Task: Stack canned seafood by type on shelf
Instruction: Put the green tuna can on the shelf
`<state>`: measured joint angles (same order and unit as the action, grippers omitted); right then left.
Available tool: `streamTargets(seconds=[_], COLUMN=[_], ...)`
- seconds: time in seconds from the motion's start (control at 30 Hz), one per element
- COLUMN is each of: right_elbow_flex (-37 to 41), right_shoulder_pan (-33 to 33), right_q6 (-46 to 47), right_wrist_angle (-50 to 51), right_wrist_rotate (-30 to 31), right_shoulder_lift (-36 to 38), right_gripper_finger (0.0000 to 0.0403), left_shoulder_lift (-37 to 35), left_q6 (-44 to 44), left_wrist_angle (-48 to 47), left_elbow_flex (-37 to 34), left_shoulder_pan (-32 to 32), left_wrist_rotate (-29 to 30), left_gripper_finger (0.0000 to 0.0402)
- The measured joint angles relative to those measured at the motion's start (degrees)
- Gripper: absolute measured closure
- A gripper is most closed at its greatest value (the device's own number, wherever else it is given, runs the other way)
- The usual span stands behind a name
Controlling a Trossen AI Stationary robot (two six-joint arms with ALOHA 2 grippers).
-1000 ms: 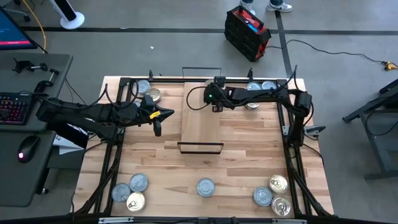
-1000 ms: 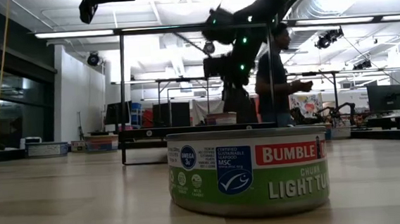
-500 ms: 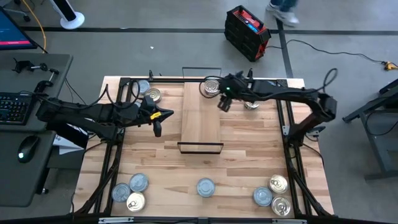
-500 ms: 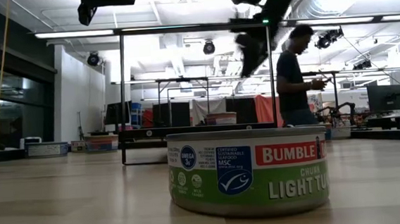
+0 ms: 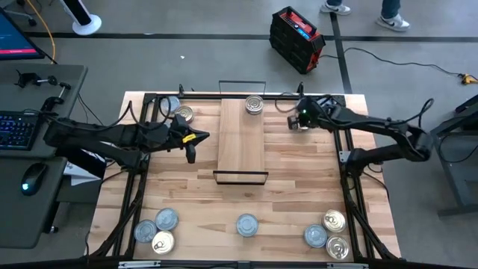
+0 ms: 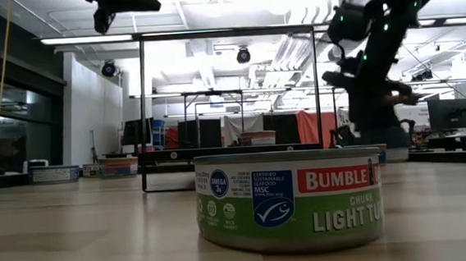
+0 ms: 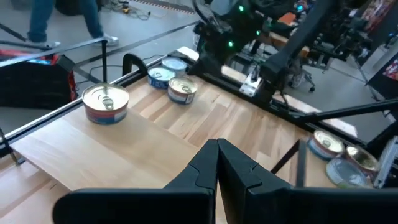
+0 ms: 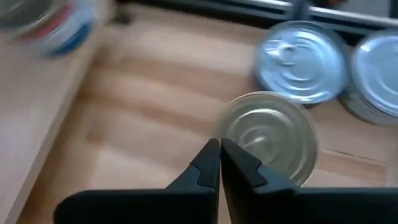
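Grey workshop floor surrounds the pale butcher-block tabletop [image 5: 291, 187], where a long light-wood shelf [image 5: 242, 142] carries one silver-lidded round tin [image 5: 255, 104] at its far end. Other flat tins [image 5: 246, 224] sit along the near edge and far corners. Right gripper [image 5: 297, 123], fingers closed and empty, hovers right of the shelf; left gripper [image 5: 190, 153], likewise closed and empty, waits left.

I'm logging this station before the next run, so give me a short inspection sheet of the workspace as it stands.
Surface: wooden table, bare in the middle.
Job's things: one silver-lidded tin on the far end of the shelf; other tins grouped at the table's corners, one alone at the near edge.
Clutter: nothing seen.
Grippers: left gripper shut, left of the shelf, holding nothing; right gripper shut and empty, above the far right tins.
Cables: cord across the floor.
Surroundings: black case on the floor, a person's feet beyond, keyboard desk on the left.
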<state>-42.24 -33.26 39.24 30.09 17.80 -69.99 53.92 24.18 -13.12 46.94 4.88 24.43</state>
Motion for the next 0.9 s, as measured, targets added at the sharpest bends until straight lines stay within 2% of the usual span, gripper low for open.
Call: streamTargets(seconds=[0.17,0.23,0.33,0.43,0.5,0.57,0.67,0.77,0.9], right_elbow_flex=[-0.24,-0.62,-1.46,-2.95,-3.72,-3.89,-3.87,-3.85,-3.83], right_shoulder_pan=[-5.96,-6.93,-5.93,-2.78,-0.10,2.94,9.02,18.57,34.02], right_q6=[0.70,-1.24,-5.13,-11.59,-16.80,-19.88,-19.12,-13.33,-2.26], right_wrist_angle=[-0.77,-0.70,0.45,3.55,6.20,8.23,11.23,13.15,11.22], right_wrist_rotate=[-3.32,-5.50,-8.80,-11.38,-13.64,-16.88,-22.37,-23.74,-18.88], right_shoulder_lift=[-5.14,-6.02,-5.09,-1.45,1.72,5.07,9.66,12.24,11.68], right_gripper_finger=[0.0402,0.0402,0.0403,0.0403,0.0403,0.0403,0.0403,0.0403,0.0403], left_shoulder_lift=[4.10,5.69,6.80,6.76,6.58,6.61,8.40,11.77,17.90], left_q6=[1.91,3.55,8.22,12.68,15.27,18.92,23.65,24.63,18.16], left_wrist_angle=[3.12,3.83,3.79,3.86,3.12,1.45,-1.86,-4.67,-5.25], left_elbow_flex=[0.00,0.00,0.00,0.00,0.00,0.00,0.02,0.02,0.00], left_shoulder_pan=[-2.88,-3.10,-2.38,0.69,4.43,8.51,14.63,19.86,24.94], left_wrist_rotate=[-7.92,-9.21,-11.13,-16.51,-17.31,-15.74,-13.03,-12.70,-16.31], left_gripper_finger=[0.0401,0.0401,0.0401,0.0401,0.0401,0.0401,0.0401,0.0401,0.0401])
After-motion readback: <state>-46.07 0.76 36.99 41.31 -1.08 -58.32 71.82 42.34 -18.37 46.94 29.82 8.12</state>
